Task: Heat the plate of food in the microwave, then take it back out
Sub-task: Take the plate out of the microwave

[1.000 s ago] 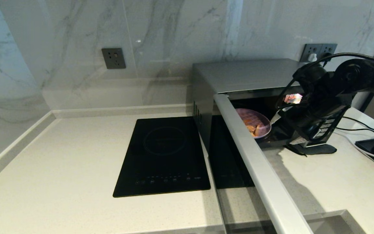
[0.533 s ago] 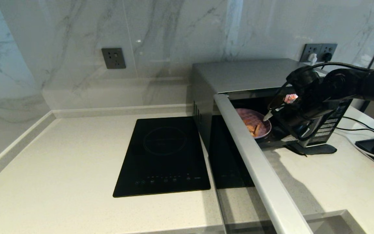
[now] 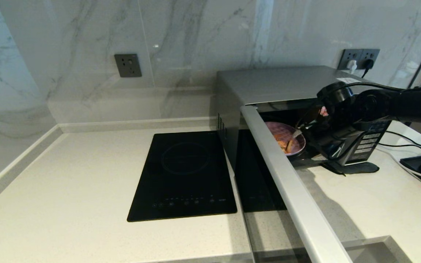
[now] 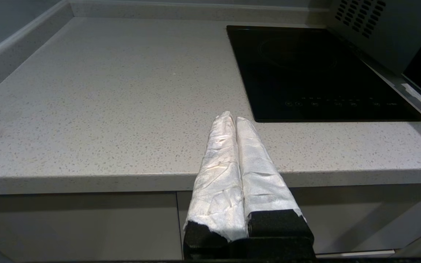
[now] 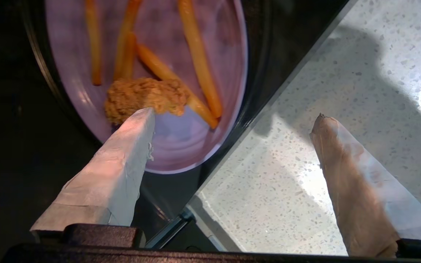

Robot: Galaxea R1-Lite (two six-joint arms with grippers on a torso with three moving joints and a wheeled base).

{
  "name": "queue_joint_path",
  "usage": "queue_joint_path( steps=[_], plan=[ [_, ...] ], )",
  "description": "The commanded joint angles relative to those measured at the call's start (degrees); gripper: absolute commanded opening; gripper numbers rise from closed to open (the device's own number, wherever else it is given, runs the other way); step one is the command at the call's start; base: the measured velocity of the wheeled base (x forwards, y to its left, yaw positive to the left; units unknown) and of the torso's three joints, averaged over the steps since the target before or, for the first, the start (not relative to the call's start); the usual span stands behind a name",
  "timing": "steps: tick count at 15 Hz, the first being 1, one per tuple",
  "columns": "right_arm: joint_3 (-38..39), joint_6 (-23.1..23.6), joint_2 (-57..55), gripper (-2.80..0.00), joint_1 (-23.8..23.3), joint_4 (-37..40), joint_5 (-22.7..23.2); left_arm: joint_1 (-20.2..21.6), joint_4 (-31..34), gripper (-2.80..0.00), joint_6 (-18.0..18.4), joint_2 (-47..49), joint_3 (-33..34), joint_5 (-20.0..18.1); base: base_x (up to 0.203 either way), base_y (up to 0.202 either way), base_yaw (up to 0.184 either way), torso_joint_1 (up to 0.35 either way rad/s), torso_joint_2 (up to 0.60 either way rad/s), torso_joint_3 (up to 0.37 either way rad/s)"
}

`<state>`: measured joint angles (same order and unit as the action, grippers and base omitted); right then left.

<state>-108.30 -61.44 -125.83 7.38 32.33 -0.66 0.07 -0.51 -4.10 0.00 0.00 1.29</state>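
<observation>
The right gripper (image 5: 232, 117) is spread wide at the mouth of the microwave (image 3: 276, 86), grasping nothing. In the right wrist view 1 taped finger (image 5: 122, 160) hangs over the near part of the plate (image 5: 228, 54), its tip just beside the chicken piece (image 5: 144, 96); whether it touches is unclear. The other finger (image 5: 345, 171) is outside the cavity, over the speckled counter (image 5: 323, 73). In the head view the gripper (image 3: 300, 132) sits at the plate's (image 3: 300, 144) right edge, with the black arm (image 3: 397, 104) reaching in from the right across the button panel (image 3: 369, 140).

The plate rests inside the microwave, near its front. On it lie 5 fries (image 5: 197, 54) and the chicken. The door (image 3: 291, 182) is swung fully open toward the robot.

The left gripper (image 4: 236, 120) is parked off the front edge of the counter (image 4: 104, 91), its 2 white-wrapped fingers (image 4: 219, 160) pressed together and empty. Ahead of it lies the black cooktop (image 4: 305, 69), just left of the microwave.
</observation>
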Motion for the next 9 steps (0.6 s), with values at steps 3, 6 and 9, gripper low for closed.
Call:
queue_joint_path(
  steps=[3,6,9],
  plan=[
    [0.11,-0.35,-2.05,0.00,0.01,0.19,-0.13,0.01,-0.02,-2.80,-0.03,0.09,0.00,0.03,0.000,0.000,0.000,0.000,0.00,0.000],
    [0.20,-0.42,-3.44,0.00,0.01,0.19,-0.13,0.01,-0.02,-2.80,-0.03,0.09,0.00,0.03,0.000,0.000,0.000,0.000,0.00,0.000],
    [0.40,-0.43,-4.19,0.00,0.01,0.19,-0.13,0.01,-0.02,-2.80,-0.03,0.09,0.00,0.03,0.000,0.000,0.000,0.000,0.00,0.000]
  ],
)
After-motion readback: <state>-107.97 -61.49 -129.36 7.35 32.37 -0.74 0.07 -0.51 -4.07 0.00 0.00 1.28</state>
